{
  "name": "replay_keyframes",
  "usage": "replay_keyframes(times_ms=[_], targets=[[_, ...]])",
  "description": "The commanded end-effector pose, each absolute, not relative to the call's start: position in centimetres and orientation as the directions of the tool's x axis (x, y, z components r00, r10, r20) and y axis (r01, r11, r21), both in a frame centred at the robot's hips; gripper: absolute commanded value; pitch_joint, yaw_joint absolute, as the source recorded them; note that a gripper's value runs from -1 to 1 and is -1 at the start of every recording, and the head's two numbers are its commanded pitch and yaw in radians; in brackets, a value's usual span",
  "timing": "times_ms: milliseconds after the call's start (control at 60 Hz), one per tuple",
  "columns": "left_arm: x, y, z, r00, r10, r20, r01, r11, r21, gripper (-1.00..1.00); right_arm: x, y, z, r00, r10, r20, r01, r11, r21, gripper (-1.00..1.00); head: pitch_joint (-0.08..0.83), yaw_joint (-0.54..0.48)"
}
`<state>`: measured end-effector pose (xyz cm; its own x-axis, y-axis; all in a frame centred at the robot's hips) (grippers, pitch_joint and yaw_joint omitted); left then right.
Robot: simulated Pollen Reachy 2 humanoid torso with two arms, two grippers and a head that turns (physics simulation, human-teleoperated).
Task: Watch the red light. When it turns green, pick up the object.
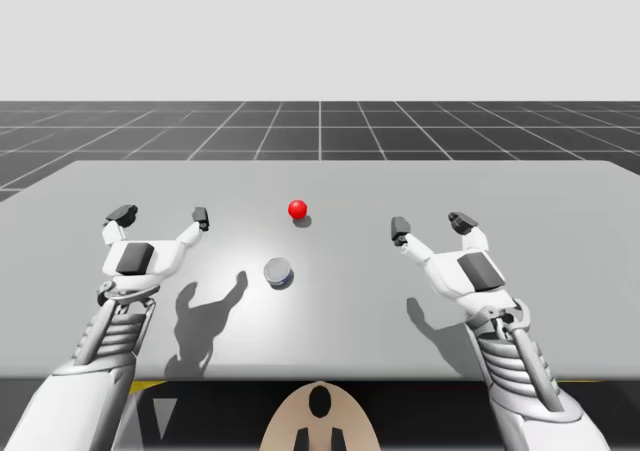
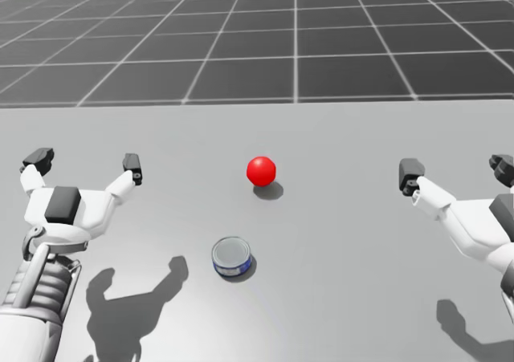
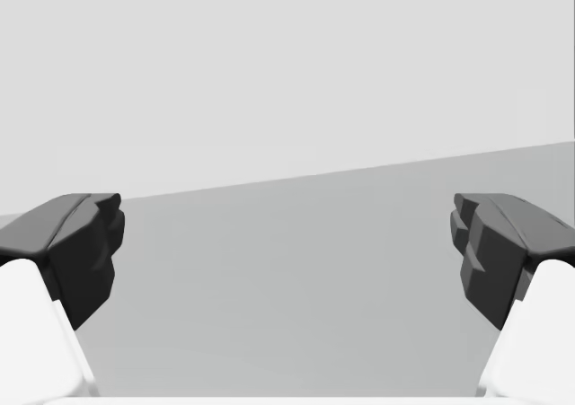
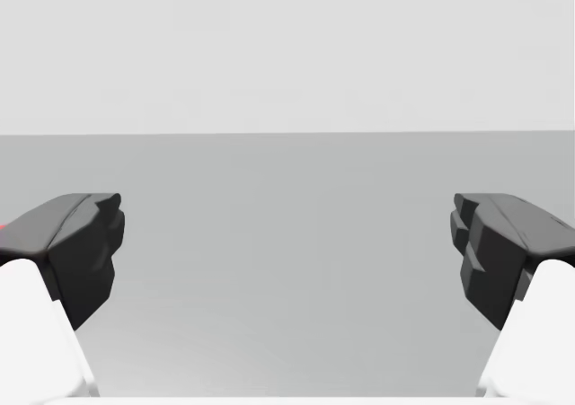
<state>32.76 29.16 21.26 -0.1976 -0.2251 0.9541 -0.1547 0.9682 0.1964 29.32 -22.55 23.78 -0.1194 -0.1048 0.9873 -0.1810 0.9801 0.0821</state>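
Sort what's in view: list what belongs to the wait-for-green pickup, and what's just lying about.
Belongs to the job: red light; small blue can, the thing to lift; left gripper and right gripper, both open.
Just there: grey table; gridded floor beyond it.

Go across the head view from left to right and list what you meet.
My left hand, blue can, red light, my right hand.
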Motion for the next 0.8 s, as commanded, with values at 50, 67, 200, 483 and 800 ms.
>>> replay_keyframes(times_ms=[50,67,200,483,800], targets=[[32.74,29.14,21.25,-0.195,-0.224,0.955,-0.152,0.969,0.196,-1.00,29.24,-22.35,23.76,-0.119,-0.117,0.986,-0.184,0.978,0.094,-1.00,0.477,0.10],[32.74,29.14,21.25,-0.195,-0.225,0.955,-0.152,0.969,0.197,-1.00,29.24,-22.35,23.76,-0.119,-0.118,0.986,-0.184,0.978,0.094,-1.00,0.477,0.10],[32.72,29.14,21.23,-0.196,-0.225,0.954,-0.152,0.968,0.197,-1.00,29.21,-22.38,23.85,-0.122,-0.119,0.985,-0.183,0.979,0.095,-1.00,0.476,0.10],[32.77,29.15,21.24,-0.196,-0.225,0.954,-0.152,0.968,0.197,-1.00,29.19,-22.34,23.92,-0.123,-0.118,0.985,-0.182,0.979,0.094,-1.00,0.479,0.10],[32.77,29.10,21.20,-0.196,-0.225,0.954,-0.151,0.969,0.198,-1.00,29.16,-22.28,23.94,-0.123,-0.119,0.985,-0.181,0.979,0.095,-1.00,0.480,0.10]])
